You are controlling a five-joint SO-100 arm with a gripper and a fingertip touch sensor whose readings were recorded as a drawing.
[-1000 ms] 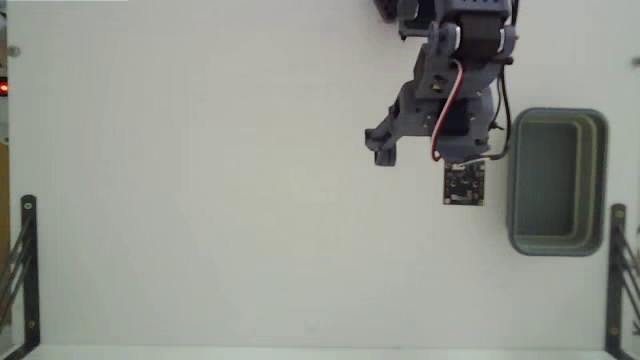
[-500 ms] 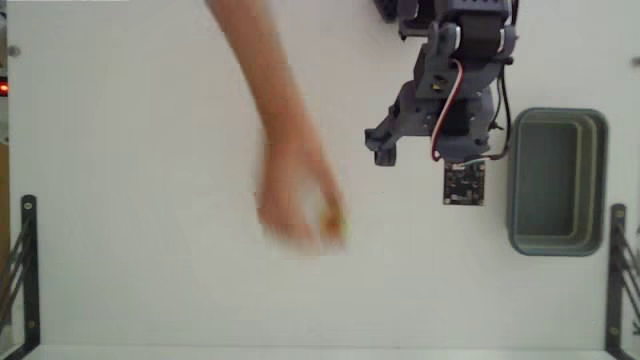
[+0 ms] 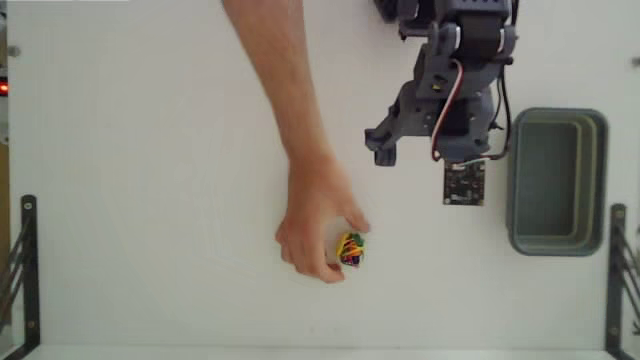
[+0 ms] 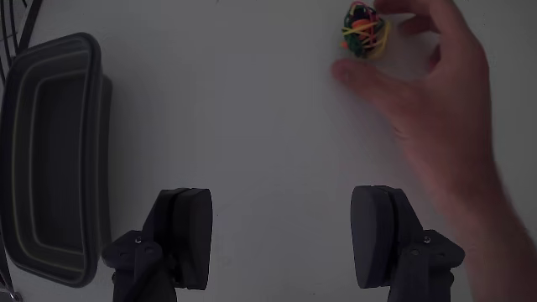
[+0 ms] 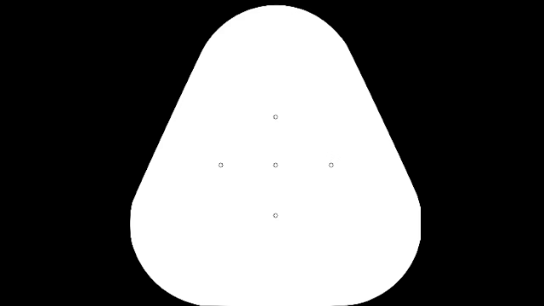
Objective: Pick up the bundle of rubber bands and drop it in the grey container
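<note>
The bundle of rubber bands (image 3: 350, 248) is a small yellow, red and green clump on the white table, at the fingertips of a person's hand (image 3: 312, 228). The wrist view shows the bundle (image 4: 364, 29) far ahead at the upper right, with the hand (image 4: 436, 92) beside it. My gripper (image 4: 284, 239) is open with nothing between its two dark fingers. The arm (image 3: 455, 90) hangs at the top right of the fixed view, well away from the bundle. The grey container (image 3: 515, 180) stands just right of the arm, and it shows at the left edge of the wrist view (image 4: 97, 126).
A bare forearm (image 3: 270, 60) reaches down from the top edge across the table's middle. Black metal brackets stand at the lower left (image 3: 28, 270) and lower right (image 3: 615, 270) edges. A small dark circuit board (image 3: 464, 182) hangs below the arm.
A person's hand came in from the top and moved down and right. It now rests on the table with the bundle at its fingertips. The arm has not moved.
</note>
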